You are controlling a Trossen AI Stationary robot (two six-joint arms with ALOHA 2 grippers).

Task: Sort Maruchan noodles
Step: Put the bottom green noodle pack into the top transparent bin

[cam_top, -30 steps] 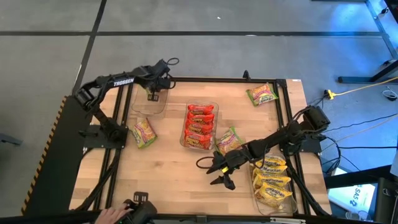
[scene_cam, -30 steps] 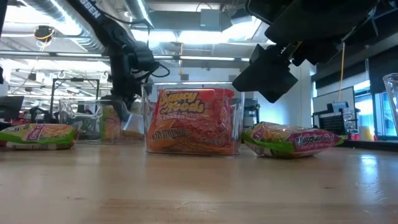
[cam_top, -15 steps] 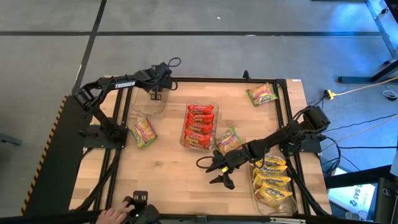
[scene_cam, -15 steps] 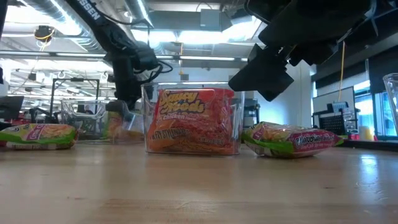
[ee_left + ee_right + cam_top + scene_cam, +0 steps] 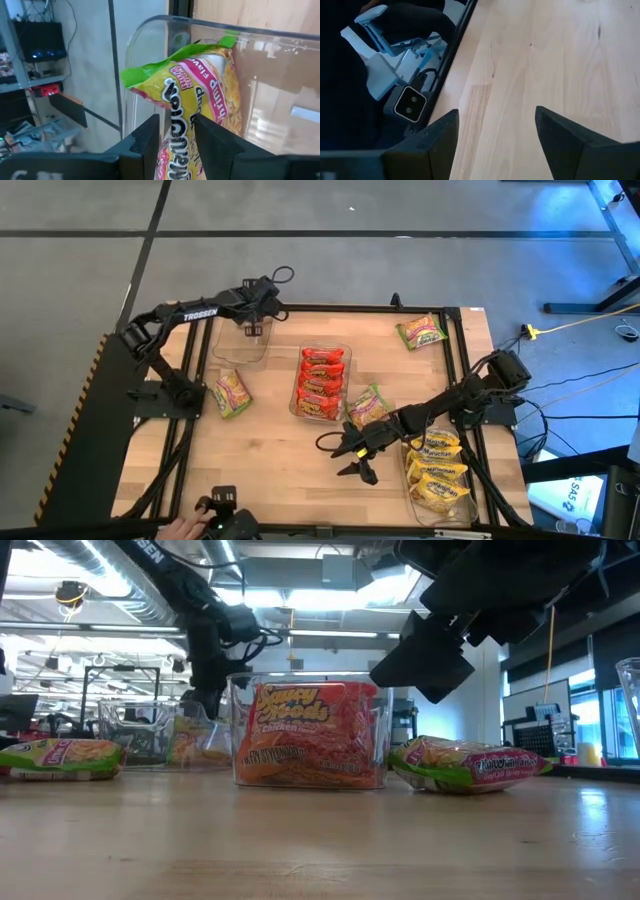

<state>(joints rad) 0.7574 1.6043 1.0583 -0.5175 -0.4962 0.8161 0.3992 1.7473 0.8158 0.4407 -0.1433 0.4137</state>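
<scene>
My left gripper (image 5: 252,332) is at the table's far left, lowered into a clear tray (image 5: 238,352), and is part open, having let go of a green Maruchan packet (image 5: 200,95). The low view shows that packet (image 5: 196,742) behind the tray wall. My right gripper (image 5: 356,463) hangs open over bare wood near the table's middle, touching nothing. Three green packets lie flat on the table (image 5: 231,392), (image 5: 368,405), (image 5: 421,331). Red packets (image 5: 321,382) fill the centre tray. Yellow packets (image 5: 437,470) lie in the right tray. My left gripper has let go of the green packet, its two fingers parted over the printed face (image 5: 178,107) partway along. The fingers come from above, pointing down into the tray. The packet's green sealed end (image 5: 150,72) reaches beyond the fingertips. Whether that end touches the tray floor, I cannot tell.
A person's hand (image 5: 185,527) holds a dark device at the table's near edge. The centre tray (image 5: 310,730) stands between the two arms. Bare wood (image 5: 270,460) spreads across the near left and around my right gripper.
My left gripper, now part open and off the green packet, has risen a little, leaving the packet in the clear tray. The hand at the near edge has moved slightly.
</scene>
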